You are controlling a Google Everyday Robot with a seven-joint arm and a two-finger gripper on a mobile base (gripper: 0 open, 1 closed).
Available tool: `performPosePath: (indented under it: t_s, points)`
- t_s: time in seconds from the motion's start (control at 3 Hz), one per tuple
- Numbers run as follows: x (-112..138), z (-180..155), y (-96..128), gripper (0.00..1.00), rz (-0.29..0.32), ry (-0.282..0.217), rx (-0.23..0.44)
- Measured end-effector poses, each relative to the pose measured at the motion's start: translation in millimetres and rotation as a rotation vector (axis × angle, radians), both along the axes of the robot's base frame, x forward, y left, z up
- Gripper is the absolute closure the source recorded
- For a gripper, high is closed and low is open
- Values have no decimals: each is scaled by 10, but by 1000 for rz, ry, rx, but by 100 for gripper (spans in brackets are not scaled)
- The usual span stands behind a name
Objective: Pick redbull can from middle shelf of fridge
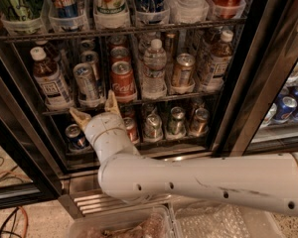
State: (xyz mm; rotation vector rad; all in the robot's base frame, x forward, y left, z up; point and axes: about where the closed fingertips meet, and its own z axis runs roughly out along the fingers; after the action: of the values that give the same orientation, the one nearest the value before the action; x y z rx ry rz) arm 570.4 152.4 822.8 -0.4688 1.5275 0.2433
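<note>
The redbull can (87, 82), tall, slim and silver with blue panels, stands in a clear cup-tray at the front of the middle shelf (188, 96) of the fridge (238, 98), left of a red Coca-Cola can (123, 80). My gripper (92, 104) is just below and in front of the can's base, at the shelf's front edge. Its two tan fingers (78, 117) are spread open and hold nothing. The white wrist and arm (198, 180) reach in from the lower right and hide part of the lower shelf.
On the middle shelf stand a tea bottle (48, 79), a water bottle (154, 68), a gold-tan can (183, 71) and another tea bottle (216, 58). Short cans (153, 125) fill the lower rack. A dark door frame (253, 78) stands at the right. A clear bin (124, 224) lies below.
</note>
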Motion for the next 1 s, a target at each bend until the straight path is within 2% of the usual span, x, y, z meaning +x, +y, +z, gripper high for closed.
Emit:
performPosePath:
  t_s: [0.33, 0.67, 1.0]
  points:
    - [137, 59, -60, 25, -34, -32, 11]
    - [218, 57, 10, 26, -36, -43, 42]
    - [569, 43, 195, 33, -8, -64, 68]
